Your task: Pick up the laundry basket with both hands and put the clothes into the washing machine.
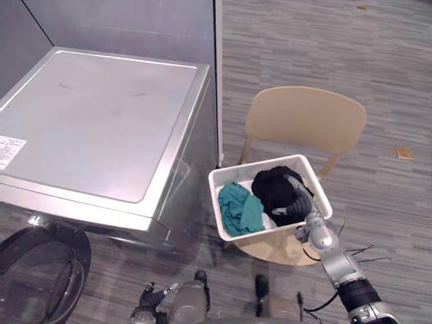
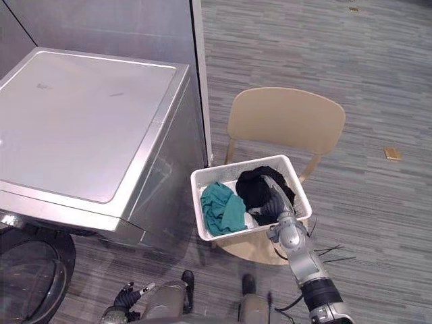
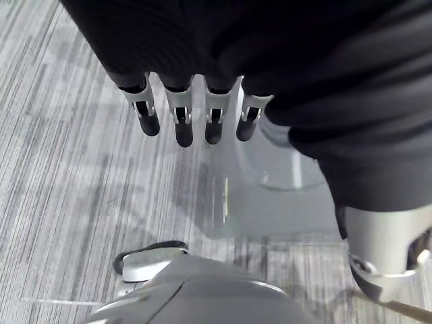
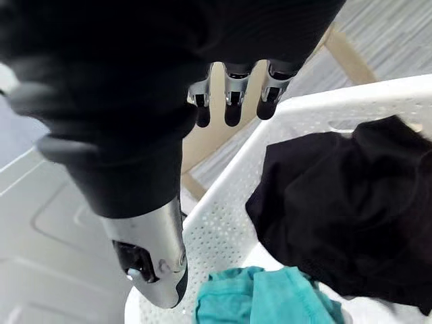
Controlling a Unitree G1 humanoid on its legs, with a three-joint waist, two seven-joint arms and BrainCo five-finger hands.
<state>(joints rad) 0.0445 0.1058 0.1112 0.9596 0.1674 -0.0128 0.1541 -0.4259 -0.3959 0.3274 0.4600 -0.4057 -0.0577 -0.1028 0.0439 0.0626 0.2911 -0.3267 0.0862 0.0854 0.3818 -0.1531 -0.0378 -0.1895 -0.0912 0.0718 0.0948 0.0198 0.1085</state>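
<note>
Laundry basket (image 1: 216, 196) with teal clothes (image 1: 239, 209) and black clothes (image 1: 273, 189) sits on the chair (image 1: 304, 118), not yet lifted. Our right hand (image 1: 298, 197) hovers over its right side, fingers straight and released; our left hand (image 1: 150, 295) hangs relaxed, well apart. Loading the washing machine (image 1: 101, 121) remains.

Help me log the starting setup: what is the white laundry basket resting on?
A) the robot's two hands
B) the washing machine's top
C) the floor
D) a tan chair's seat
D: the laundry basket sits on the seat of the tan chair, beside the washing machine.
</note>
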